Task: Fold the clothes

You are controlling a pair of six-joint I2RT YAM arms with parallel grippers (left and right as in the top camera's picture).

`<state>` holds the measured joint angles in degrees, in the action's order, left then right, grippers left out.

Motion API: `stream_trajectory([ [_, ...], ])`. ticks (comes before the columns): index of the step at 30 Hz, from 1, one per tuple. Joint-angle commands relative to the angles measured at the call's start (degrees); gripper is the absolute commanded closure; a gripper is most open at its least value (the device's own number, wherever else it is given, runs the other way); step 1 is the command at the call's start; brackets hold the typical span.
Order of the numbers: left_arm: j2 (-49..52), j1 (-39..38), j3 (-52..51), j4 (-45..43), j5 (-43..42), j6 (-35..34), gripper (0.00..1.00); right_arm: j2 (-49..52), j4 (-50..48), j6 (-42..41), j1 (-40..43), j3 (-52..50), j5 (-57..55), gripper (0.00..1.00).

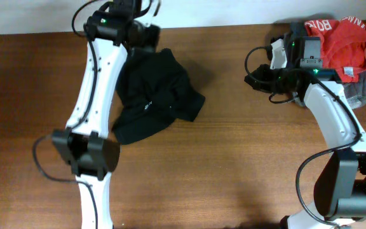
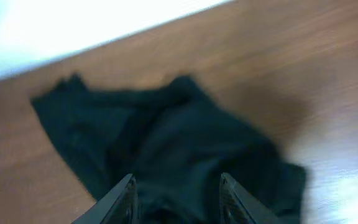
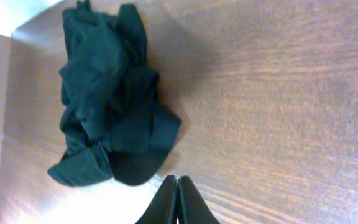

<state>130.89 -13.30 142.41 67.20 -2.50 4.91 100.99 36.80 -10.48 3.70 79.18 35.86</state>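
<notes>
The clothes, a plain black garment (image 1: 154, 95), lie crumpled on the brown table left of centre. My left gripper (image 1: 146, 39) hovers at the garment's far edge. In the left wrist view its gripper (image 2: 178, 186) is open, both fingers (image 2: 126, 199) spread over the black fabric (image 2: 166, 143) with nothing pinched between them. My right gripper (image 1: 253, 75) sits apart from the garment, to its right. In the right wrist view this gripper (image 3: 176, 196) is shut and empty over bare wood, and the black heap (image 3: 107, 93) lies ahead of it.
A red garment with white lettering (image 1: 338, 41) and a grey garment (image 1: 359, 92) lie piled at the back right, behind the right arm. The table's far edge (image 1: 221, 27) meets a white wall. The left arm's links (image 1: 97, 83) cross the garment's left side.
</notes>
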Motion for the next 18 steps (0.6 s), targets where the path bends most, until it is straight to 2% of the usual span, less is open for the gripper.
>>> stream_trajectory([
  [1,3.85,3.21,0.5,4.31,-0.52,0.33,0.57,-0.96,2.34,3.13,-0.33,0.61,-0.5,0.94],
  [4,5.4,4.22,0.5,8.46,-1.75,-0.5,0.62,-0.92,4.85,5.42,-2.23,0.61,-0.48,0.96],
  [8,5.77,6.08,0.5,7.65,-1.75,-3.08,0.6,0.0,3.54,5.97,-8.52,0.61,-0.52,0.96],
  [13,5.95,9.53,0.5,4.37,-2.03,-6.86,0.52,3.15,-4.94,-3.85,-18.4,0.61,-7.96,0.96],
  [18,6.05,11.54,0.5,6.38,-2.4,-6.82,0.5,7.63,-8.57,-9.64,-24.74,0.61,-15.04,0.77],
])
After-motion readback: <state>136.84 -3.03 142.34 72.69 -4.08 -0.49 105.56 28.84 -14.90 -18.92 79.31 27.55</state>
